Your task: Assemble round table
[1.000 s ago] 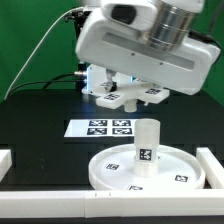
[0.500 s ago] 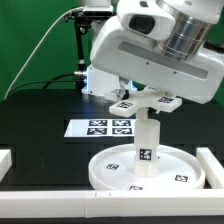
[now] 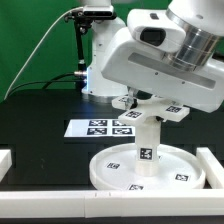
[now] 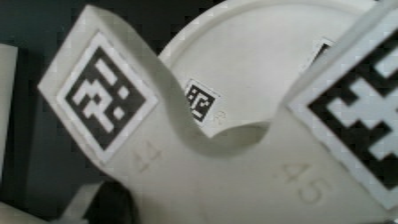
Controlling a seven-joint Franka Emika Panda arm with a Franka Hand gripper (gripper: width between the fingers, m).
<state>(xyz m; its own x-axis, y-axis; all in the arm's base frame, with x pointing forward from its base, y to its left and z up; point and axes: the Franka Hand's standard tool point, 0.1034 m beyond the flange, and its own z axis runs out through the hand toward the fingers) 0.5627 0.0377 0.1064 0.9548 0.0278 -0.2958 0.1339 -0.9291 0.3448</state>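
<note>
From the exterior view I see the round tabletop [image 3: 145, 166], a white rimmed disc with small square tags on its flat top face, lying flat on the black table [image 3: 40, 125] near the front, between the white border rails [image 3: 212, 166]. The cylinder leg [image 3: 146, 148] stands upright at the middle of the disc, a tag on its side. My gripper [image 3: 146, 109] hangs right over the top of the leg, its fingers holding a tagged white cross-shaped piece at the leg's upper end. The jaws stand partly apart, closed on the cross-shaped piece. The marker board [image 3: 100, 128] lies flat on the table behind the disc, towards the exterior view's left. In the wrist view the tagged cross-shaped piece fills the picture, with the disc [image 4: 267, 40] beyond.
</note>
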